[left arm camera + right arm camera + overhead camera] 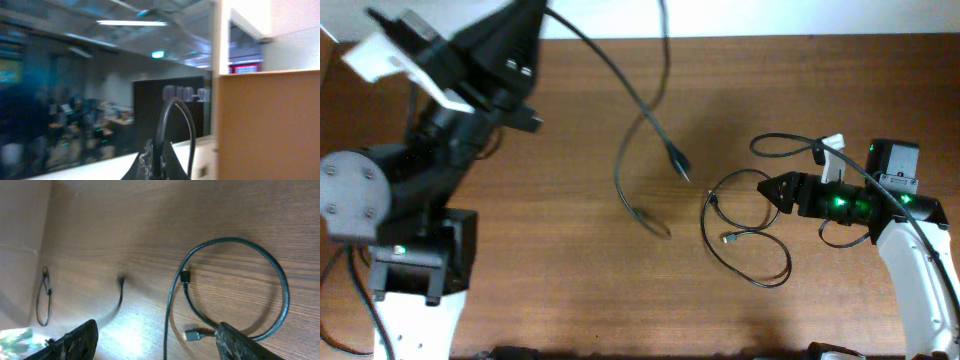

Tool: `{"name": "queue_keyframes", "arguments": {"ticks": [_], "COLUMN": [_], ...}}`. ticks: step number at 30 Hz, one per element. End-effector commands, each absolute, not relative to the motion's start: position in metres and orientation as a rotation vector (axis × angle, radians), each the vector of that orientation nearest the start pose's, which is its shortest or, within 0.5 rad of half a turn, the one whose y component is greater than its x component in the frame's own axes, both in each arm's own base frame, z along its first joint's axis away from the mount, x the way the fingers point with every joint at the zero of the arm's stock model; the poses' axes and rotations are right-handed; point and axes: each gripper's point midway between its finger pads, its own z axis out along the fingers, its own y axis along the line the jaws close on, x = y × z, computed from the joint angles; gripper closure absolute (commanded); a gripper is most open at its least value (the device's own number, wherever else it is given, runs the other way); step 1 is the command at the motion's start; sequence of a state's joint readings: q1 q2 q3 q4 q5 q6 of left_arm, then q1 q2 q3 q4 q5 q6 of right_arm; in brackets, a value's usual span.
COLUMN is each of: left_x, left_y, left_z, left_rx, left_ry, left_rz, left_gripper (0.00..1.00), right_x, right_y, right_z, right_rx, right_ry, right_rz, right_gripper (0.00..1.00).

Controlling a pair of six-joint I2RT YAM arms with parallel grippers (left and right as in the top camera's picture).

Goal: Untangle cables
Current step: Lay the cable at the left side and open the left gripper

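Cable (619,175) long axis top-to-bottom; plug end (679,165) apparently points lower-right.

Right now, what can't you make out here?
- Left gripper: the left wrist view is blurred, so its grip on the long cable is unclear.
- Long cable: one strand is cut off by the overhead view's top edge.
- Coil: in the right wrist view, its lower arc is hidden by the right gripper's finger and the bottom edge.
- Plug: too small in the overhead view to tell its type.

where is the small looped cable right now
Overhead view, right side of the table: the looped cable lies just ahead of the right gripper, whose fingers are open, and right of the long cable plug end.
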State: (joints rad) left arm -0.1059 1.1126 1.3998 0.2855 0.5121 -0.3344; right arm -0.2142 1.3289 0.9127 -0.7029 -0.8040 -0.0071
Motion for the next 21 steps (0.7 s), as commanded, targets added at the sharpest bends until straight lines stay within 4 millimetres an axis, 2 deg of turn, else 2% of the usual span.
{"name": "queue_keyframes", "arguments": {"ticks": [1, 2, 4, 6, 8, 10, 11, 14, 17, 18, 21], "left_x": [0.328, 0.343, 0.372, 0.393, 0.408, 0.413, 0.413, 0.398, 0.374, 0.362, 0.332], "left_y": [-0.057, -0.034, 0.011, 0.045, 0.09, 0.122, 0.151, 0.209, 0.26, 0.283, 0.326], "left_z": [0.585, 0.575, 0.546, 0.523, 0.507, 0.503, 0.501, 0.501, 0.495, 0.489, 0.48], "left_rx": [0.212, 0.152, 0.055, -0.019, -0.09, -0.143, -0.189, -0.255, -0.346, -0.383, -0.467], "left_ry": [1.132, 1.176, 1.274, 1.336, 1.358, 1.342, 1.322, 1.276, 1.271, 1.275, 1.279], "left_rz": [-0.5, -0.445, -0.357, -0.311, -0.233, -0.168, -0.108, 0.012, 0.115, 0.167, 0.26], "left_gripper": [1.0, 1.0, 1.0, 1.0, 1.0, 1.0, 1.0, 1.0, 1.0, 1.0, 1.0], "right_x": [0.305, 0.304, 0.299, 0.29, 0.275, 0.264, 0.255, 0.238, 0.236, 0.236, 0.236], "right_y": [0.071, 0.071, 0.072, 0.074, 0.077, 0.08, 0.081, 0.085, 0.085, 0.085, 0.085], "right_z": [0.168, 0.173, 0.192, 0.213, 0.237, 0.248, 0.254, 0.253, 0.25, 0.25, 0.25], "right_rx": [-0.018, -0.007, -0.028, -0.073, -0.123, -0.142, -0.15, -0.132, -0.124, -0.124, -0.134], "right_ry": [2.406, 2.398, 2.347, 2.286, 2.215, 2.187, 2.174, 2.203, 2.219, 2.219, 2.216], "right_rz": [1.068, 1.064, 1.038, 1.0, 0.956, 0.939, 0.931, 0.948, 0.951, 0.951, 0.946], "right_gripper": [0.25, 0.22, 0.21, 0.2, 0.2, 0.2, 0.2, 0.2, 0.2, 0.2, 0.2]}}
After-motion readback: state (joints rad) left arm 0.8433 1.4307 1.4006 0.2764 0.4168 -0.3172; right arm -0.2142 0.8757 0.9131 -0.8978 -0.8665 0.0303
